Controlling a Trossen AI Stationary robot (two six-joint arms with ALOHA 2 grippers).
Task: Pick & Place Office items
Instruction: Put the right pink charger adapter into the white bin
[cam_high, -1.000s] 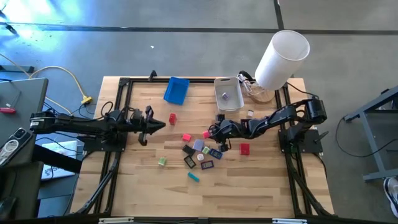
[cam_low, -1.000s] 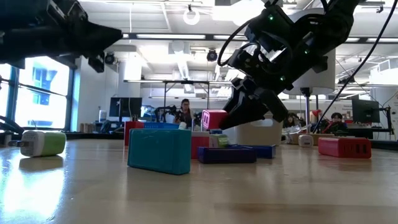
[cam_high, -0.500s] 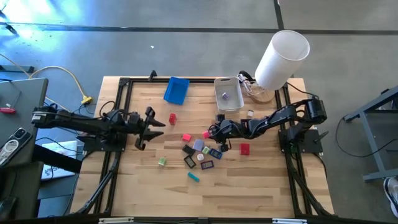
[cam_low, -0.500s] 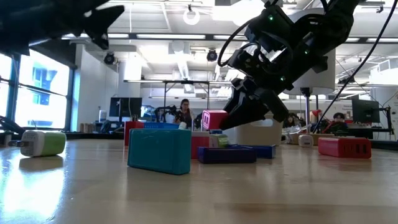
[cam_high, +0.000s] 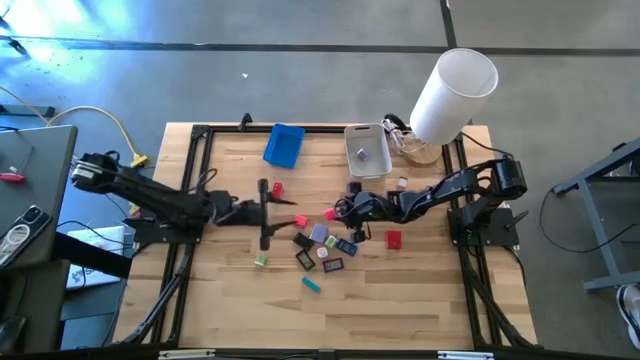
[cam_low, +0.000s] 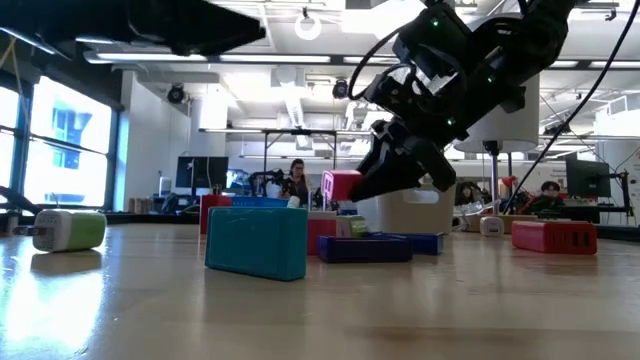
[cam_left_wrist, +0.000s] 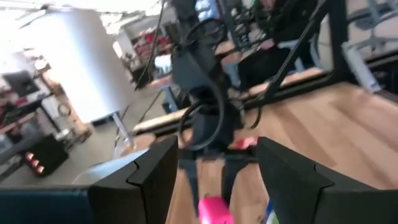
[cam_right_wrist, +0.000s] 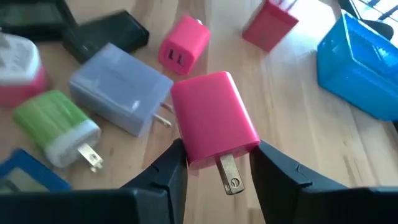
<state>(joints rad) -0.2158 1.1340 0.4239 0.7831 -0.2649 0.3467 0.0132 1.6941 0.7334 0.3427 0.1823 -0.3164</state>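
Small office items lie mid-table: a red block (cam_high: 277, 189), a pink charger (cam_high: 299, 220), a lilac charger (cam_right_wrist: 118, 87), a green plug (cam_right_wrist: 56, 124), black pieces (cam_high: 304, 258), a teal piece (cam_high: 311, 284) and a red block (cam_high: 393, 239). My right gripper (cam_high: 342, 213) is shut on a second pink charger (cam_right_wrist: 211, 118) above the pile's far right part. My left gripper (cam_high: 283, 212) hovers open left of the pile, level and pointing at it, fingers (cam_left_wrist: 155, 174) wide apart with nothing between them. My right gripper pinches the pink charger by two opposite sides (cam_right_wrist: 185, 148) between its two fingers, at the end that bears the prongs (cam_right_wrist: 227, 175). The fingers slant down from the table's right side. The charger (cam_low: 342, 186) is lifted clear of the table, tilted.
A blue tray (cam_high: 284, 145) and a translucent bin (cam_high: 367, 150) stand along the far edge, with a tall white cylinder (cam_high: 455, 85) at the far right. A green charger (cam_low: 68, 229) and a teal block (cam_low: 257, 242) lie near the front. People sit in the room behind.
My left gripper has swung from the table's left side toward the pile in the middle, rising a little and rolling about its own axis. Its fingers have opened. My right gripper has kept its hold on the pink charger.
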